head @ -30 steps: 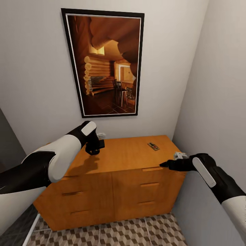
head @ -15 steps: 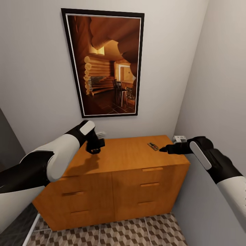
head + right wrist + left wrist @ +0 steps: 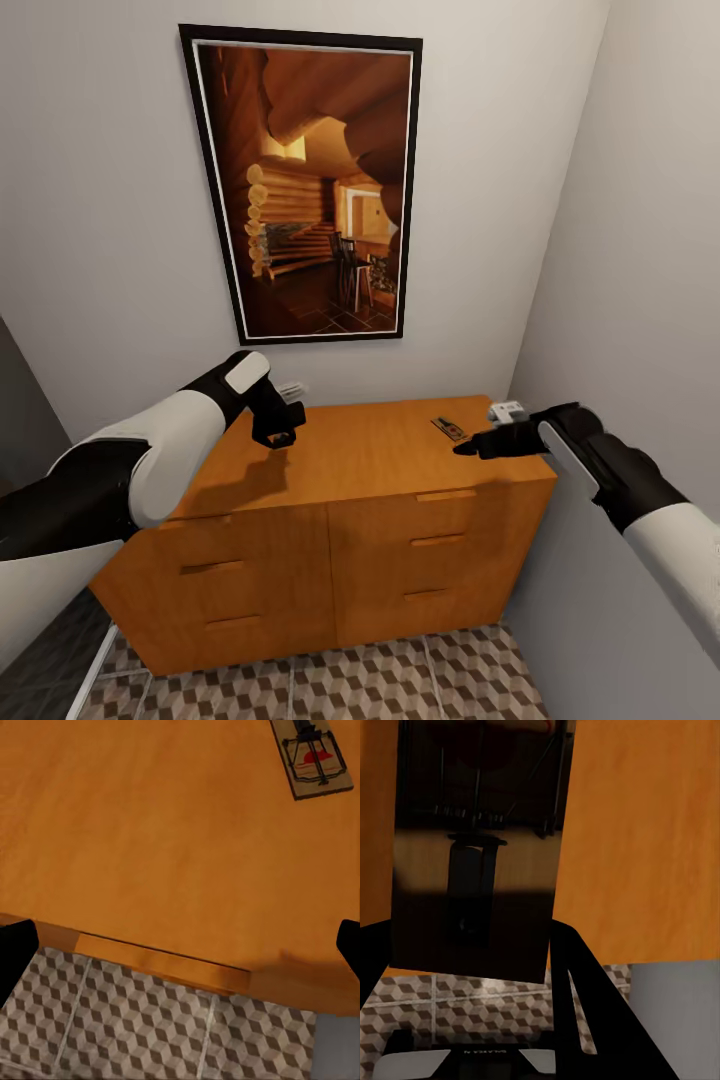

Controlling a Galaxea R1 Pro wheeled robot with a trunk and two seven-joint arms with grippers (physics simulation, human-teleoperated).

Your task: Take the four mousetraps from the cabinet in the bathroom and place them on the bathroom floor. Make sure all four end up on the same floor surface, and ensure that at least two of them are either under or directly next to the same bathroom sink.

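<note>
Already the left gripper [image 3: 278, 432] is hanging over the cabinet [image 3: 340, 520]'s top near its left back corner, pinching a dark mousetrap [image 3: 472, 870] between its fingers. Toward the right back corner a second mousetrap [image 3: 449, 428] is lying flat, and the right gripper [image 3: 470, 447], fingers spread wide, is closing in from the right edge, still well short of it, likely lining up a grasp.

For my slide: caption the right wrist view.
Open right pincer hovers over the cabinet, a mousetrap ahead on its top, floor below.
</note>
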